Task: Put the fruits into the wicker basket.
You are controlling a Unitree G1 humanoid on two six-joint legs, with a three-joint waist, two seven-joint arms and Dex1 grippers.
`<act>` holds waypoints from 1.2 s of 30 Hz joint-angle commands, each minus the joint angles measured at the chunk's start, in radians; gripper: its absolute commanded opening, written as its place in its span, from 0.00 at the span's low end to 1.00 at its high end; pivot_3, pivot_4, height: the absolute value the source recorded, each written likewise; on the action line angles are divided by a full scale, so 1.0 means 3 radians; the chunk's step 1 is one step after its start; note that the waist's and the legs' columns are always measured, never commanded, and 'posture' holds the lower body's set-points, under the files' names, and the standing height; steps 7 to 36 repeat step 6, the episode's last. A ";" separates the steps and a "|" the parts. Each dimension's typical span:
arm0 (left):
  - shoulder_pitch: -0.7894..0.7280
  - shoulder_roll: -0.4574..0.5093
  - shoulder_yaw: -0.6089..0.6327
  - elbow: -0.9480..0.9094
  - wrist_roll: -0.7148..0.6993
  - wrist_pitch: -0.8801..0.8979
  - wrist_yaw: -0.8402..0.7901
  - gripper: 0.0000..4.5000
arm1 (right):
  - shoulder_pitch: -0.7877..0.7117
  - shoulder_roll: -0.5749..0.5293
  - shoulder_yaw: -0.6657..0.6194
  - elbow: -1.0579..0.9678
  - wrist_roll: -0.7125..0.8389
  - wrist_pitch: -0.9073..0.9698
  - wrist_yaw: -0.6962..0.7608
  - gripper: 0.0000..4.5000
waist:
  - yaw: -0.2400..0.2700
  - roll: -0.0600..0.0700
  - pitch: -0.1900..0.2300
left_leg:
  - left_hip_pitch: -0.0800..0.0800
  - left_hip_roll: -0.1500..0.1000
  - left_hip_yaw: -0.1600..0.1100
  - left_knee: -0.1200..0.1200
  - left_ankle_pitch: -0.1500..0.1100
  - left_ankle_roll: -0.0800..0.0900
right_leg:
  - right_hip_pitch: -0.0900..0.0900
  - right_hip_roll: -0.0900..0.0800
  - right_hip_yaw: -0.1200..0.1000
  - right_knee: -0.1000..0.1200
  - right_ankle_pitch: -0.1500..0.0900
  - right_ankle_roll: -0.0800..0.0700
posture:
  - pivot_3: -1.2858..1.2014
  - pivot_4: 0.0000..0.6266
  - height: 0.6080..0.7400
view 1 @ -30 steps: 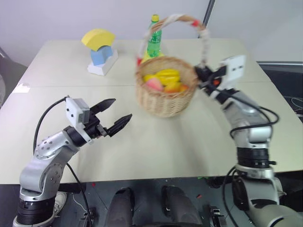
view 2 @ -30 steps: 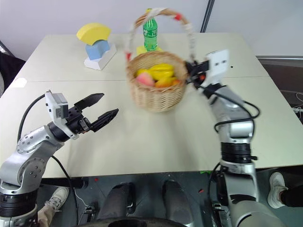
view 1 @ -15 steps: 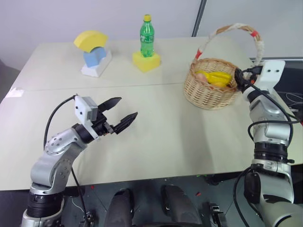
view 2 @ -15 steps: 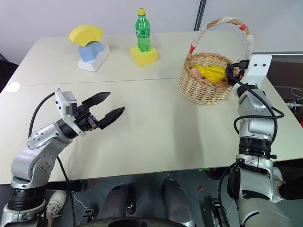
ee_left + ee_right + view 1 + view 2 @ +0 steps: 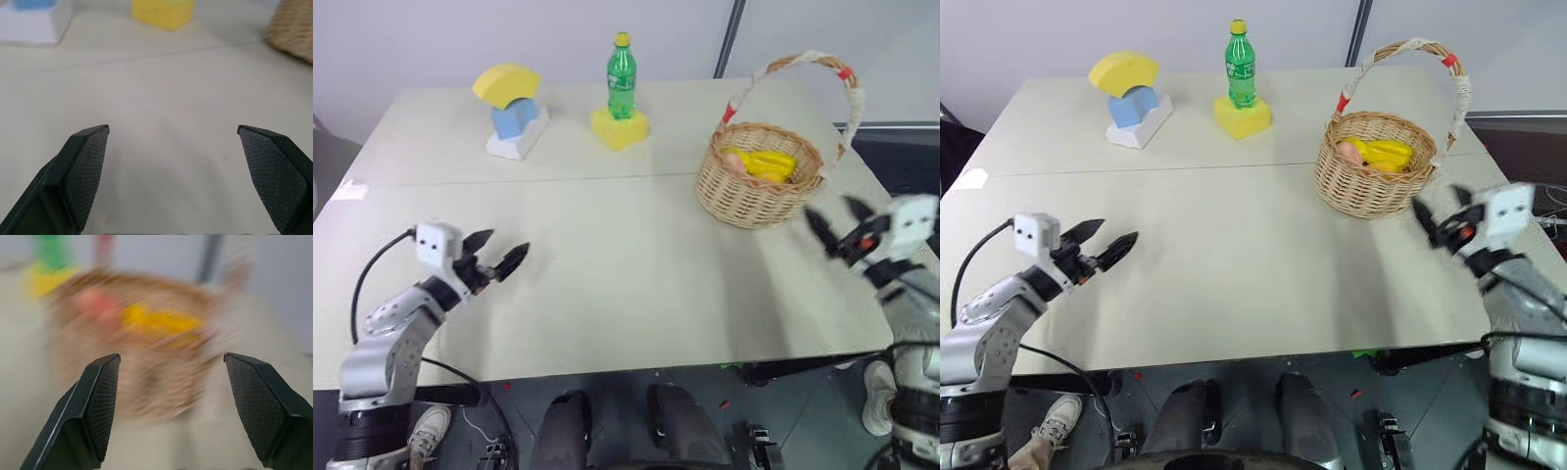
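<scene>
Basket's handle released since half a second ago; wicker basket (image 5: 1374, 174) now rests on table (image 5: 1234, 264) at right, fruits (image 5: 1349, 151) inside. Right end effector (image 5: 1442, 217) spread, empty, just beside it. Left end effector (image 5: 495, 257) spread, well apart, drawing back to the left.

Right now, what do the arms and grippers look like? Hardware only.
Both arms are silver-grey metal with rounded joint housings and loose black cables. The left gripper and right gripper each have two black tapered fingers with cross-hatched pads, behind them a white box module at the wrist. The right one shows a small red-orange mark.
</scene>
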 commanded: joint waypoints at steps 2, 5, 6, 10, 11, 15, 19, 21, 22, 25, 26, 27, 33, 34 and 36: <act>0.0187 -0.0005 0.0177 -0.0117 0.0081 -0.0201 0.0038 1.00 | 0.0066 -0.0041 0.0397 -0.0254 0.0123 -0.0013 0.0496 0.78 | 0.0013 0.0000 0.0000 | 0.0004 0.0001 0.0000 0.0000 0.0000 -0.0001 | 0.0004 -0.0001 0.0000 0.0000 0.0000 -0.0001 | 0.52 0.24 1.00; 0.0318 -0.0051 0.0217 -0.0216 0.0052 -0.0259 0.0038 1.00 | -0.0008 -0.0040 0.0526 -0.0077 0.0018 -0.0095 0.0563 0.78 | 0.0030 -0.0001 0.0000 | 0.0004 -0.0001 0.0001 0.0002 -0.0001 -0.0001 | 0.0004 -0.0006 0.0000 -0.0001 0.0000 -0.0002 | 0.52 0.24 1.00; 0.0355 -0.0064 0.0222 -0.0251 0.0035 -0.0268 0.0031 1.00 | -0.0038 -0.0041 0.0547 -0.0016 -0.0008 -0.0115 0.0573 0.78 | 0.0030 -0.0001 0.0000 | 0.0003 -0.0001 0.0001 0.0002 -0.0001 -0.0001 | 0.0004 -0.0007 -0.0001 -0.0003 0.0000 -0.0002 | 0.52 0.24 1.00; 0.0355 -0.0064 0.0222 -0.0251 0.0035 -0.0268 0.0031 1.00 | -0.0038 -0.0041 0.0547 -0.0016 -0.0008 -0.0115 0.0573 0.78 | 0.0030 -0.0001 0.0000 | 0.0003 -0.0001 0.0001 0.0002 -0.0001 -0.0001 | 0.0004 -0.0007 -0.0001 -0.0003 0.0000 -0.0002 | 0.52 0.24 1.00; 0.0355 -0.0064 0.0222 -0.0251 0.0035 -0.0268 0.0031 1.00 | -0.0038 -0.0041 0.0547 -0.0016 -0.0008 -0.0115 0.0573 0.78 | 0.0030 -0.0001 0.0000 | 0.0003 -0.0001 0.0001 0.0002 -0.0001 -0.0001 | 0.0004 -0.0007 -0.0001 -0.0003 0.0000 -0.0002 | 0.52 0.24 1.00; 0.0355 -0.0064 0.0222 -0.0251 0.0035 -0.0268 0.0031 1.00 | -0.0038 -0.0041 0.0547 -0.0016 -0.0008 -0.0115 0.0573 0.78 | 0.0030 -0.0001 0.0000 | 0.0003 -0.0001 0.0001 0.0002 -0.0001 -0.0001 | 0.0004 -0.0007 -0.0001 -0.0003 0.0000 -0.0002 | 0.52 0.24 1.00; 0.0355 -0.0064 0.0222 -0.0251 0.0035 -0.0268 0.0031 1.00 | -0.0038 -0.0041 0.0547 -0.0016 -0.0008 -0.0115 0.0573 0.78 | 0.0030 -0.0001 0.0000 | 0.0003 -0.0001 0.0001 0.0002 -0.0001 -0.0001 | 0.0004 -0.0007 -0.0001 -0.0003 0.0000 -0.0002 | 0.52 0.24 1.00; 0.0355 -0.0064 0.0222 -0.0251 0.0035 -0.0268 0.0031 1.00 | -0.0038 -0.0041 0.0547 -0.0016 -0.0008 -0.0115 0.0573 0.78 | 0.0030 -0.0001 0.0000 | 0.0003 -0.0001 0.0001 0.0002 -0.0001 -0.0001 | 0.0004 -0.0007 -0.0001 -0.0003 0.0000 -0.0002 | 0.52 0.24 1.00; 0.0355 -0.0064 0.0222 -0.0251 0.0035 -0.0268 0.0031 1.00 | -0.0038 -0.0041 0.0547 -0.0016 -0.0008 -0.0115 0.0573 0.78 | 0.0030 -0.0001 0.0000 | 0.0003 -0.0001 0.0001 0.0002 -0.0001 -0.0001 | 0.0004 -0.0007 -0.0001 -0.0003 0.0000 -0.0002 | 0.52 0.24 1.00; 0.0355 -0.0064 0.0222 -0.0251 0.0035 -0.0268 0.0031 1.00 | -0.0038 -0.0041 0.0547 -0.0016 -0.0008 -0.0115 0.0573 0.78 | 0.0030 -0.0001 0.0000 | 0.0003 -0.0001 0.0001 0.0002 -0.0001 -0.0001 | 0.0004 -0.0007 -0.0001 -0.0003 0.0000 -0.0002 | 0.52 0.24 1.00; 0.0355 -0.0064 0.0222 -0.0251 0.0035 -0.0268 0.0031 1.00 | -0.0038 -0.0041 0.0547 -0.0016 -0.0008 -0.0115 0.0573 0.78 | 0.0030 -0.0001 0.0000 | 0.0003 -0.0001 0.0001 0.0002 -0.0001 -0.0001 | 0.0004 -0.0007 -0.0001 -0.0003 0.0000 -0.0002 | 0.52 0.24 1.00; 0.0355 -0.0064 0.0222 -0.0251 0.0035 -0.0268 0.0031 1.00 | -0.0038 -0.0041 0.0547 -0.0016 -0.0008 -0.0115 0.0573 0.78 | 0.0030 -0.0001 0.0000 | 0.0003 -0.0001 0.0001 0.0002 -0.0001 -0.0001 | 0.0004 -0.0007 -0.0001 -0.0003 0.0000 -0.0002 | 0.52 0.24 1.00; 0.0355 -0.0064 0.0222 -0.0251 0.0035 -0.0268 0.0031 1.00 | -0.0038 -0.0041 0.0547 -0.0016 -0.0008 -0.0115 0.0573 0.78 | 0.0030 -0.0001 0.0000 | 0.0003 -0.0001 0.0001 0.0002 -0.0001 -0.0001 | 0.0004 -0.0007 -0.0001 -0.0003 0.0000 -0.0002 | 0.52 0.24 1.00; 0.0355 -0.0064 0.0222 -0.0251 0.0035 -0.0268 0.0031 1.00 | -0.0038 -0.0041 0.0547 -0.0016 -0.0008 -0.0115 0.0573 0.78 | 0.0030 -0.0001 0.0000 | 0.0003 -0.0001 0.0001 0.0002 -0.0001 -0.0001 | 0.0004 -0.0007 -0.0001 -0.0003 0.0000 -0.0002 | 0.52 0.24 1.00; 0.0355 -0.0064 0.0222 -0.0251 0.0035 -0.0268 0.0031 1.00 | -0.0038 -0.0041 0.0547 -0.0016 -0.0008 -0.0115 0.0573 0.78 | 0.0030 -0.0001 0.0000 | 0.0003 -0.0001 0.0001 0.0002 -0.0001 -0.0001 | 0.0004 -0.0007 -0.0001 -0.0003 0.0000 -0.0002 | 0.52 0.24 1.00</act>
